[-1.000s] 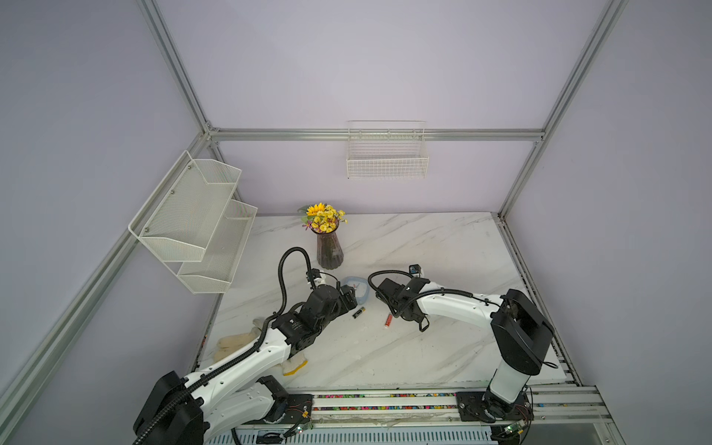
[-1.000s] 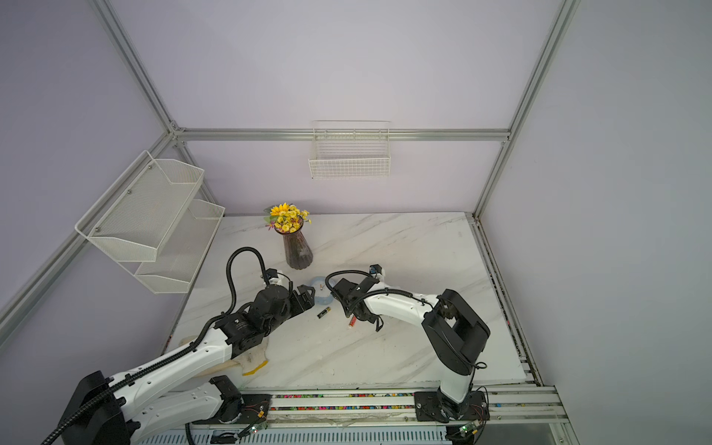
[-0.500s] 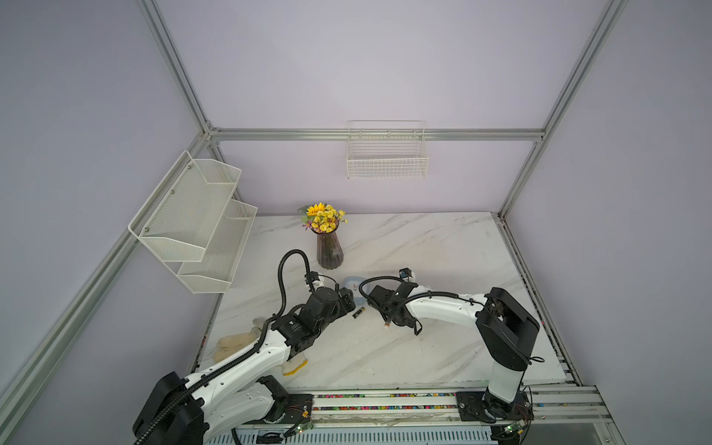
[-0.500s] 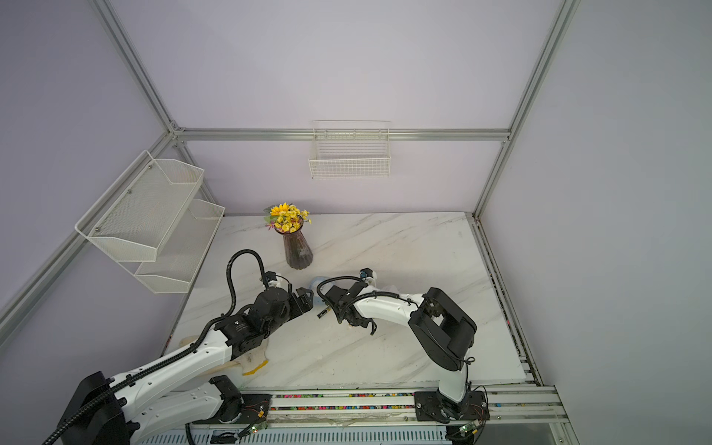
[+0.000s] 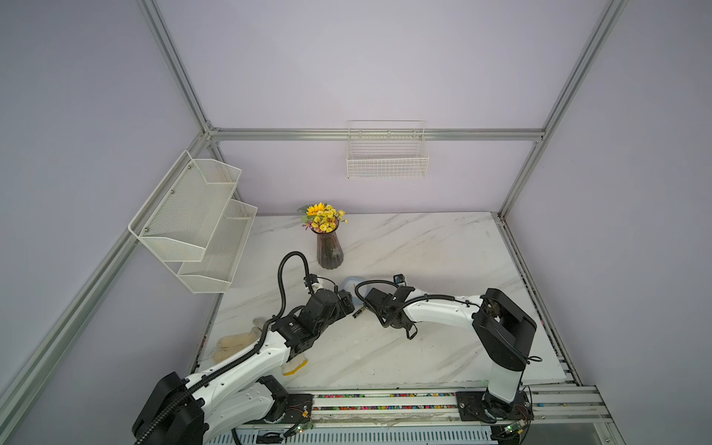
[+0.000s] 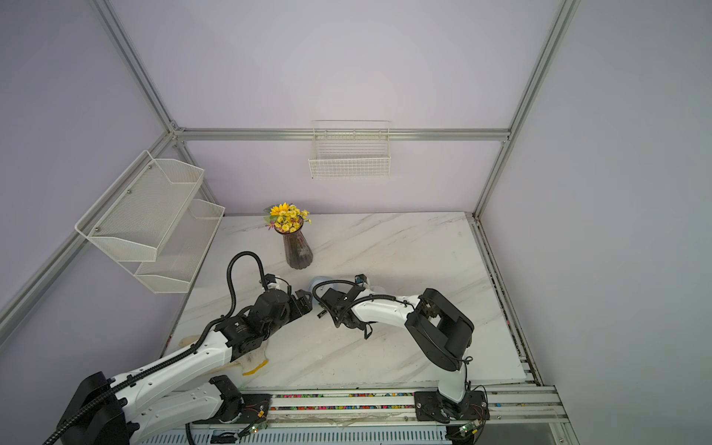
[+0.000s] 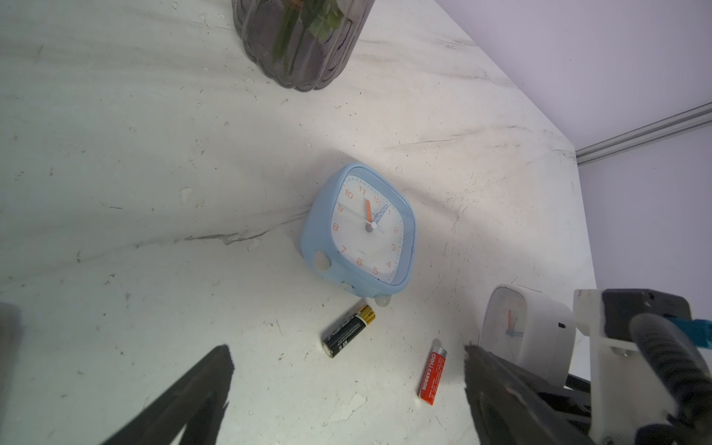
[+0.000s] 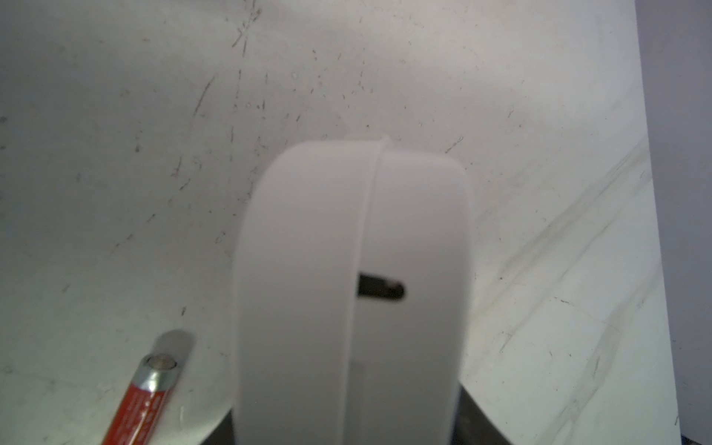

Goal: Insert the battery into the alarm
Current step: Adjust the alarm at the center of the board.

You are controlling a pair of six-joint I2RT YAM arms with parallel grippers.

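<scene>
Left end effector (image 7: pixel 346 352) apart, right end effector (image 8: pixel 348 424) around white alarm (image 8: pixel 354 269), grip unclear, flowers (image 5: pixel 323 217) in vase (image 5: pixel 329 250)

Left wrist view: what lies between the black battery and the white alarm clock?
A red battery lies flat between the black battery and the white alarm clock, touching neither; the left wrist view shows it.
</scene>
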